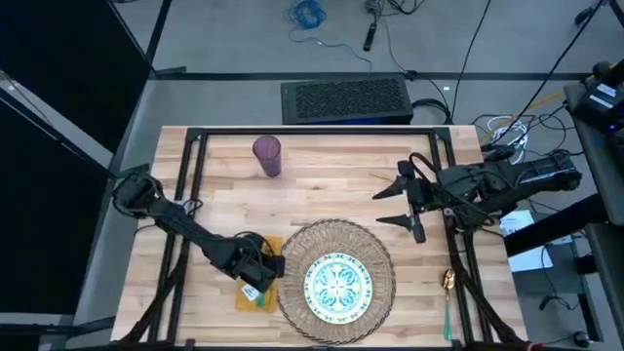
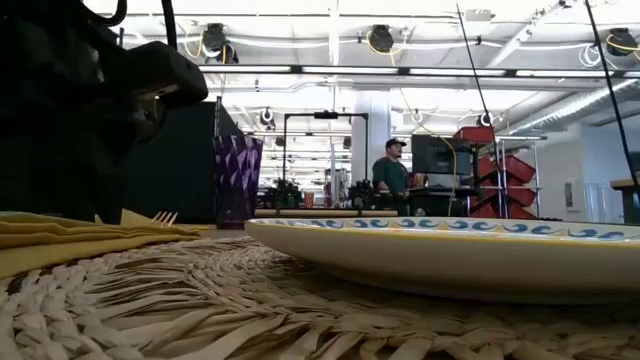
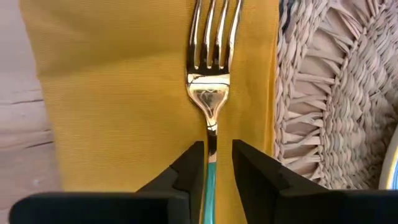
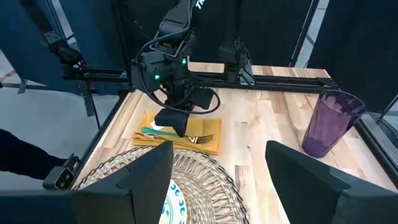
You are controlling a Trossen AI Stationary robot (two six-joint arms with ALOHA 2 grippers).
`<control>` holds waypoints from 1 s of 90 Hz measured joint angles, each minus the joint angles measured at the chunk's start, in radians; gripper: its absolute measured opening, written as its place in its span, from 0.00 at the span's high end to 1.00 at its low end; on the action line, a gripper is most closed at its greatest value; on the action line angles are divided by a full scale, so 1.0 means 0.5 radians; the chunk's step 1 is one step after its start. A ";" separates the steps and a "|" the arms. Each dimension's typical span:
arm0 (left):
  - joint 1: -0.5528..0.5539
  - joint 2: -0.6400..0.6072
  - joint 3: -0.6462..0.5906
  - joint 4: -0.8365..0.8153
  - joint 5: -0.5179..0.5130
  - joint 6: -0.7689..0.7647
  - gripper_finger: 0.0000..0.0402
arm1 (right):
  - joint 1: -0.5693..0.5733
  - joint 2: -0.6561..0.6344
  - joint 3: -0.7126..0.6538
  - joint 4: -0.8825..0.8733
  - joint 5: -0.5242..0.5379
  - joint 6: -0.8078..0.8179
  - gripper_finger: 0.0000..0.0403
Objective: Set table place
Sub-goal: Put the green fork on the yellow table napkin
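A gold fork (image 3: 210, 68) with a teal handle is laid lengthwise on the yellow napkin (image 3: 118, 93), just beside the woven mat (image 1: 336, 270) on which the patterned plate (image 1: 338, 284) is centred. The left gripper (image 3: 211, 163) is set low over the fork's handle, its jaws narrowed to either side of it; whether the handle is pinched or just released cannot be told. That placement is judged deliberate, the fork being kept square to the napkin. The right gripper (image 1: 402, 203) is held with jaws wide above bare counter (image 1: 322, 185), clear of the work. The purple tumbler (image 1: 267, 155) stands well apart, and a teal-handled spoon (image 1: 448, 297) lies near the counter's right edge, seemingly not yet placed.
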 joint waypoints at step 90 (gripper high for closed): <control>-0.001 0.074 0.001 -0.087 0.177 0.050 0.83 | 0.000 0.000 0.000 -0.001 0.000 0.014 0.40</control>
